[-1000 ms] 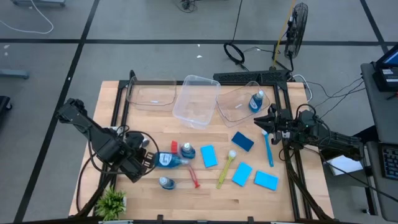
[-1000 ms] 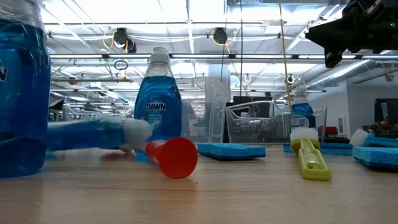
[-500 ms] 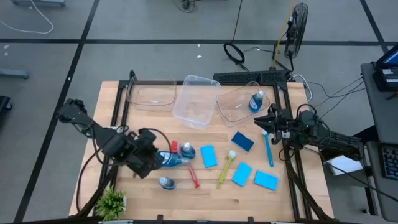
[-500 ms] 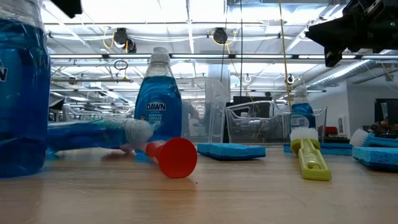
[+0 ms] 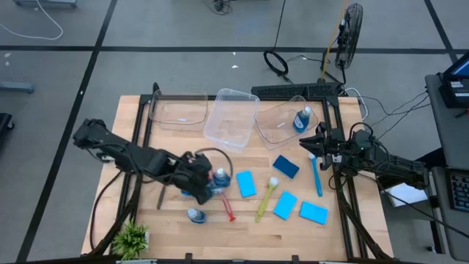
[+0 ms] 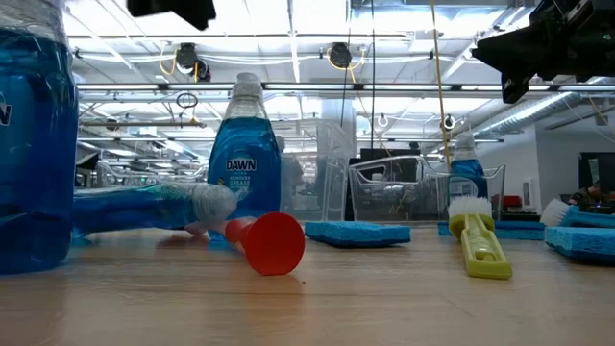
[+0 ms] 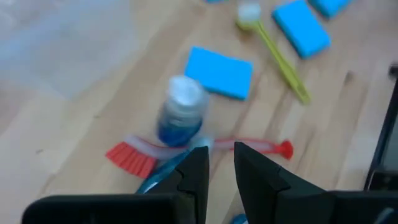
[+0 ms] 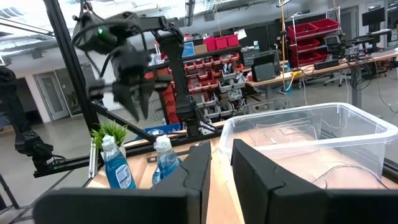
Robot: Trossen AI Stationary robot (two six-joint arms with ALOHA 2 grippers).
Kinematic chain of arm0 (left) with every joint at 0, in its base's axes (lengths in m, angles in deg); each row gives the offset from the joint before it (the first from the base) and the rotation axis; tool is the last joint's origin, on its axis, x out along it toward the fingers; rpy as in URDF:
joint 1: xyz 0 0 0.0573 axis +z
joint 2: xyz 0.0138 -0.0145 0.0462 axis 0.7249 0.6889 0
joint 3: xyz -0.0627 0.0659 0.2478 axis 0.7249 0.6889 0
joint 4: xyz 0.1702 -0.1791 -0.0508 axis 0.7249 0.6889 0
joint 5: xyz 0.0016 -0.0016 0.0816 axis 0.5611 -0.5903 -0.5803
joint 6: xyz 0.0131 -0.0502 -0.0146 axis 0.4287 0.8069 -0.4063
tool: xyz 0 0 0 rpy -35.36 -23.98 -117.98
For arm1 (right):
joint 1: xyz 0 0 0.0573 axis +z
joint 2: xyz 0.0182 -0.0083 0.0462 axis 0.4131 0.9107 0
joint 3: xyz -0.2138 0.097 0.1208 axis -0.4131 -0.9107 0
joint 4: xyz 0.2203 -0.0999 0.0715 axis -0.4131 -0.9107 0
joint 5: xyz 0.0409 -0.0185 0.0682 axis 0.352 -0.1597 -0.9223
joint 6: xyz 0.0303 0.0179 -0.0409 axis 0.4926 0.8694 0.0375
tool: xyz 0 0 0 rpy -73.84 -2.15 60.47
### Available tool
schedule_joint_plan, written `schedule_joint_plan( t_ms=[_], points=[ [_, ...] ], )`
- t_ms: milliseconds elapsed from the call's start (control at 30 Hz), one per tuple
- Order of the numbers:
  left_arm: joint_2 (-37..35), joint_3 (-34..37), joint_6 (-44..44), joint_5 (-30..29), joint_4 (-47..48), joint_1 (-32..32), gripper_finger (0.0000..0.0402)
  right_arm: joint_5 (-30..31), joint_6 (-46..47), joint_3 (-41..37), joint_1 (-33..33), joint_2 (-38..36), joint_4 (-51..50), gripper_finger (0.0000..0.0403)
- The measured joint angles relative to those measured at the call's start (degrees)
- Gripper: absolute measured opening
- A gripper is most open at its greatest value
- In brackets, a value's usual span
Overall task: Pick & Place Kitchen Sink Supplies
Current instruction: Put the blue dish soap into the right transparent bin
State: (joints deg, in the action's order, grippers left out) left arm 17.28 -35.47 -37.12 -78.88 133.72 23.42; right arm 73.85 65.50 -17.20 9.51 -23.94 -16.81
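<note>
My left gripper [image 5: 199, 185] hovers slightly open and empty above a clear bottle of blue liquid lying on its side [image 6: 144, 207], next to an upright bottle [image 5: 222, 177] [image 7: 182, 112]. A red brush [image 7: 205, 146] lies flat on the table below the fingers. A third bottle [image 5: 196, 215] stands near the front edge. Blue sponges [image 5: 245, 183] [image 5: 286, 167] [image 5: 284, 205], a yellow brush [image 5: 265, 198] and a blue brush [image 5: 316, 176] lie flat to the right. One more bottle [image 5: 302, 119] stands in a clear bin. My right gripper [image 5: 311, 144] waits slightly open at the table's right side.
Three clear plastic bins [image 5: 176, 110] [image 5: 231, 117] [image 5: 282, 123] stand along the far edge. A small green plant [image 5: 132, 238] sits at the near left corner. Another blue sponge [image 5: 314, 213] lies near the right front. Bare wood shows at the front middle.
My left gripper has swung toward the table's right edge, from the left side to above the lying bottle beside the upright one, and its wrist has rolled and tipped on the way. The bottles, brushes and sponges have kept their places.
</note>
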Motion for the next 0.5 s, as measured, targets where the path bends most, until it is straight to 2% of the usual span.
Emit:
schedule_joint_plan(
  t_ms=[133, 267, 500],
  points=[
    [4.13, 0.02, -4.2, 3.94, -1.48, 0.64, 0.0079, 0.0, 0.0, 0.0, 0.02, 0.0, 0.0, 0.0055],
    [6.48, 0.02, -4.06, 6.8, -1.32, 0.62, 0.0079, -0.12, 0.0, -0.01, 0.01, -0.01, -0.01, 0.0055],
    [8.13, 0.02, -3.96, 6.87, -3.55, 0.44, 0.009, -0.15, 0.02, -0.02, 0.02, -0.02, -0.02, 0.0055]
  ],
)
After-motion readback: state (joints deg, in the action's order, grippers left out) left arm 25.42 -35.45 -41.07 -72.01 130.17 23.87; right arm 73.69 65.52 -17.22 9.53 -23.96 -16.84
